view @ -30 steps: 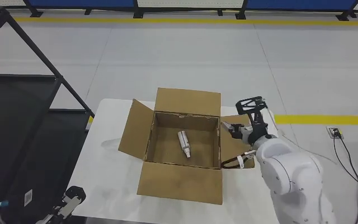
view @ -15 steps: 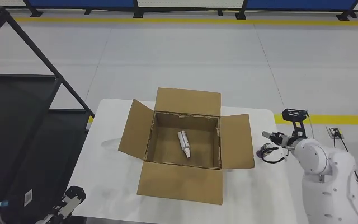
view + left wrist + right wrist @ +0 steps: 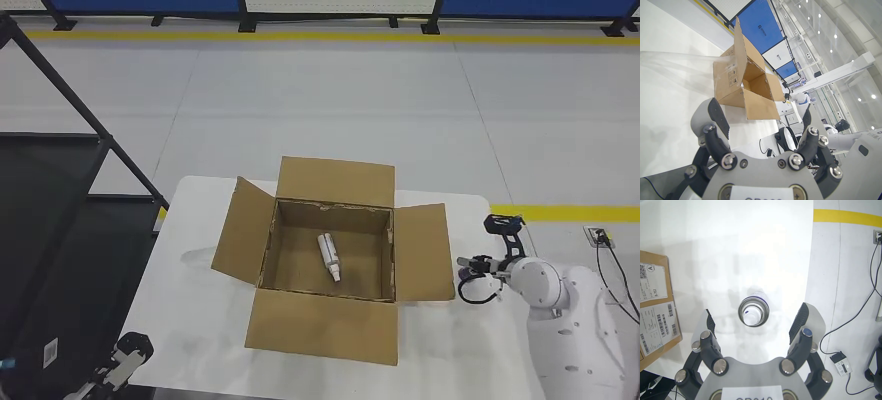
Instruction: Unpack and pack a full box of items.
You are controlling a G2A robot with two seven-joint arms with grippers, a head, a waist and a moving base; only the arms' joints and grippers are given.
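The right gripper [image 3: 755,321] is spread wide, holding nothing. A silver metal spray can with a purple band [image 3: 753,313] stands upright on the white counter [image 3: 738,241] between its jaws, touching neither. Nearby the brown cardboard box [image 3: 322,326] sits open, a white tube [image 3: 330,257] lying on its floor. Packing seems in hand: next, close on the can and lift it. A second ago this gripper hung at the box's right flap; it has swung outward since. The left gripper [image 3: 762,117] is open, empty.
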